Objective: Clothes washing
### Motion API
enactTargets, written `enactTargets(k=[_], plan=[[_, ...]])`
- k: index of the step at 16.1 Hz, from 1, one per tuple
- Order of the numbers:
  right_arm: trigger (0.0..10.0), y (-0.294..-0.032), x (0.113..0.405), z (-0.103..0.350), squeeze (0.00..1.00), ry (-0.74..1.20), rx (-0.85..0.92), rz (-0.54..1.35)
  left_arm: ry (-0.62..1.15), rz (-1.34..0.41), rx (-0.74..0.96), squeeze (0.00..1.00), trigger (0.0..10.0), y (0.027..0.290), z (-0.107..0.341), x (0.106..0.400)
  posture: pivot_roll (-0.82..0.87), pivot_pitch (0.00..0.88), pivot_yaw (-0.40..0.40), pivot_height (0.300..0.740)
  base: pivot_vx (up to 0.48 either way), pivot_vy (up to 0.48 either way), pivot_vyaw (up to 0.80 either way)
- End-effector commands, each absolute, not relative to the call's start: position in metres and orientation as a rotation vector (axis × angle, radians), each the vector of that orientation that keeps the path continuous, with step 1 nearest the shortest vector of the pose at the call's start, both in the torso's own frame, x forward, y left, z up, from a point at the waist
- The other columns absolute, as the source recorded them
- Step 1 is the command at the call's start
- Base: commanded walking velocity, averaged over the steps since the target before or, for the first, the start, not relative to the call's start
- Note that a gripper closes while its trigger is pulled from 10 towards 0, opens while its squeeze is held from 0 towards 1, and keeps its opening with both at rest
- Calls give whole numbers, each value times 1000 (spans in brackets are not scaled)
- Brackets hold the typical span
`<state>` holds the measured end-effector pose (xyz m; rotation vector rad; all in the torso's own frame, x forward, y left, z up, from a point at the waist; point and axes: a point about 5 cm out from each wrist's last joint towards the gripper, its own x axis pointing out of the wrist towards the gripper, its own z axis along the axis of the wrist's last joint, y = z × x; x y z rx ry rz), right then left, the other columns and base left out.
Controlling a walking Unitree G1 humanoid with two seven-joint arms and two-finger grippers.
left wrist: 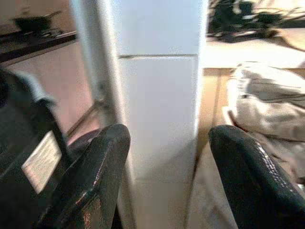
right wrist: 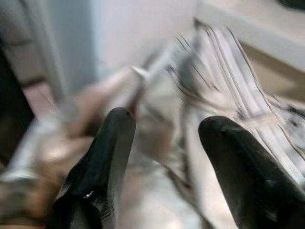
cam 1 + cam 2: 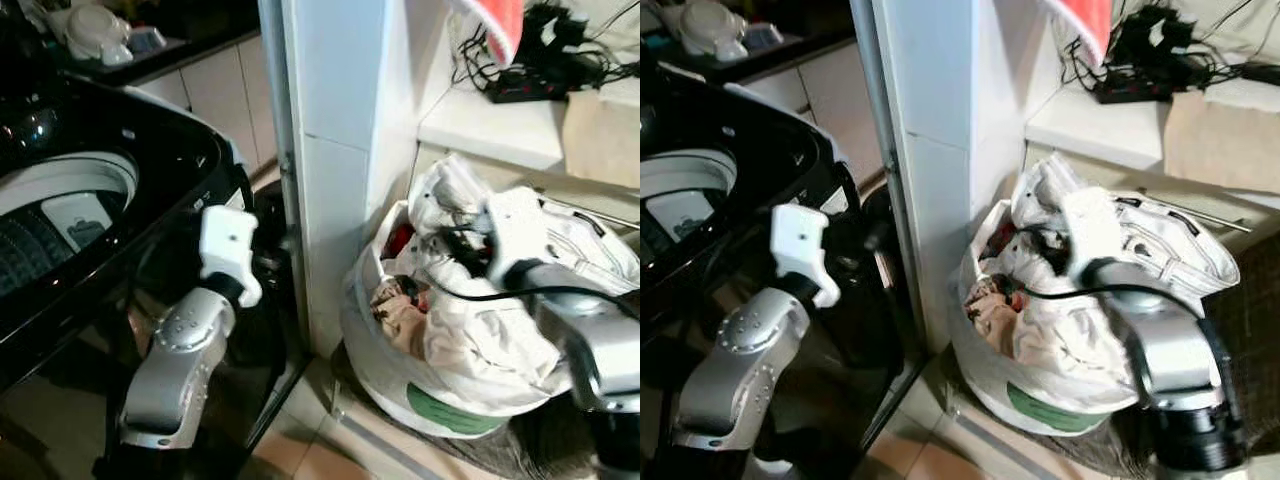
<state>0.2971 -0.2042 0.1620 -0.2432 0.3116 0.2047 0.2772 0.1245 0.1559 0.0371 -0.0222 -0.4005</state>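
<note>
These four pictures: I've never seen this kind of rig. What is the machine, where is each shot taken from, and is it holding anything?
It is a humanoid robot with two silver arms, each ending in a two-fingered black claw. Two pictures come from its head, looking down; the other two come from a camera on each wrist, looking along the black fingers. On the left stands a black top-loading washing machine, lid open. A white pillar separates it from a white laundry bag stuffed with clothes on the floor. The right claw reaches over the clothes, fingers apart, gripping nothing; its picture is blurred. The left claw is open too, raised by the washer, facing the pillar.
</note>
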Motion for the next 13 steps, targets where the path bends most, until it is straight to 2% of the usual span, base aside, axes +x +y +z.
enactTargets(k=[1, 3, 6, 8, 9, 10, 12, 13], plan=[[10000, -220, 305, 164, 1000, 313, -257, 150, -73, -441, 73, 0, 10000, 123, 164, 277, -81, 0, 71, 740, 0, 0, 0], [10000, -236, 310, 155, 1000, 369, -363, 114, -74, -473, 102, 0, 10000, 124, 163, 278, -78, 0, 72, 740, 0, 0, 0], [10000, -246, 319, 136, 1000, 440, -420, 127, -48, -619, 96, 0, 10000, 118, 163, 271, -73, 0, 72, 740, 0, 0, 0], [10000, -248, 325, 124, 1000, 460, -461, 166, -46, -653, 114, 0, 10000, 118, 162, 270, -62, 0, 65, 740, 0, 0, 0], [10000, -250, 326, 120, 369, 476, -444, 166, -44, -649, 119, 0, 10000, 121, 162, 270, -56, 0, 60, 740, 0, 0, 0], [10000, -253, 326, 117, 0, 488, -457, 170, -42, -647, 118, 0, 10000, 123, 163, 270, -52, 0, 57, 740, 0, 0, 0], [10000, -259, 327, 112, 0, 497, -569, 174, -29, -650, 111, 0, 10000, 126, 162, 269, -52, 0, 55, 740, 0, 0, 0], [9216, -261, 327, 111, 0, 494, -590, 177, -22, -646, 109, 0, 10000, 127, 161, 268, -52, 0, 55, 740, 0, 0, 0]])
